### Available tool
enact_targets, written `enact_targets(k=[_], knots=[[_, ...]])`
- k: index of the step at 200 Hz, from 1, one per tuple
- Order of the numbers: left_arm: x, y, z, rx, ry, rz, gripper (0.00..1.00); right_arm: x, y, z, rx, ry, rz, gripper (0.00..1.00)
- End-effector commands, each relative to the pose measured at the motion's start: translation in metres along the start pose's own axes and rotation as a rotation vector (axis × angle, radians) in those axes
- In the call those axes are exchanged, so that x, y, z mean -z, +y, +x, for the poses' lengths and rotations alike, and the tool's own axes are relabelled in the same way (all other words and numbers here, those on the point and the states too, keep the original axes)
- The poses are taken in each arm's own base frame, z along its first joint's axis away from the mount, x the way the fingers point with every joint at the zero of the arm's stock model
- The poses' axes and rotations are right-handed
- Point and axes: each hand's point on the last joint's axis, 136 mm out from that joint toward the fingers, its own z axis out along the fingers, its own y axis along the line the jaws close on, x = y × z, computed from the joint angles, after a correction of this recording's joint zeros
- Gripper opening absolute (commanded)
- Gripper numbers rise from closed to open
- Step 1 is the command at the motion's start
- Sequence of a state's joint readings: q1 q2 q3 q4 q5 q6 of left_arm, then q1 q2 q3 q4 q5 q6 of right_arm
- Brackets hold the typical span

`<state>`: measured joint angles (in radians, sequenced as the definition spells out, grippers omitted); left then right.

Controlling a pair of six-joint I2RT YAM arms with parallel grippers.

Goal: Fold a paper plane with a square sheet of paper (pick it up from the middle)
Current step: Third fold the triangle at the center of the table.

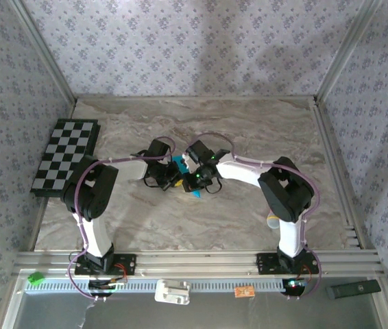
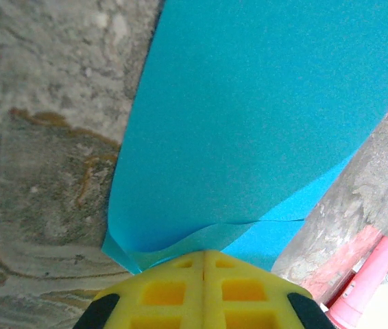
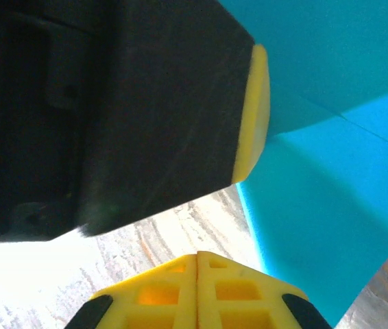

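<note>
Teal sheet (image 2: pixel 249 123), well clear of the table (image 1: pixel 249 123) edges, shows creases but no dart yet; left gripper (image 2: pixel 204 252) pinches it shut, right gripper (image 3: pixel 197 255) is closed alongside.

The square sheet of paper (image 2: pixel 249 116) looks smooth and matt, the table (image 2: pixel 36 171) marbled.

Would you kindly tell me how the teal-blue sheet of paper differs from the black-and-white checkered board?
The teal-blue sheet of paper is one plain colour; the black-and-white checkered board is patterned. The paper is folded in layers at mid-table; the board lies flat by the left edge. Both sit on the marbled table.
</note>
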<state>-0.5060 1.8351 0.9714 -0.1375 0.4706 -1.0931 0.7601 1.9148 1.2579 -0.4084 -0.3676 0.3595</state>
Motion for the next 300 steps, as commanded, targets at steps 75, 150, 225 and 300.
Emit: enact_targets(k=[75, 150, 225, 300], knots=[[-0.007, 0.047, 0.004, 0.069, 0.003, -0.148, 0.03, -0.017, -0.024, 0.014, -0.05, 0.044, 0.055, 0.07], [-0.008, 0.049, 0.005, 0.066, 0.01, -0.154, 0.02, 0.002, -0.011, 0.0, -0.047, -0.023, -0.024, 0.07], [-0.008, 0.047, 0.004, 0.062, 0.009, -0.149, 0.02, -0.004, -0.021, 0.002, -0.071, -0.008, -0.005, 0.07], [-0.008, 0.048, 0.005, 0.064, 0.011, -0.149, 0.02, -0.015, -0.032, 0.01, -0.084, 0.026, 0.043, 0.07]])
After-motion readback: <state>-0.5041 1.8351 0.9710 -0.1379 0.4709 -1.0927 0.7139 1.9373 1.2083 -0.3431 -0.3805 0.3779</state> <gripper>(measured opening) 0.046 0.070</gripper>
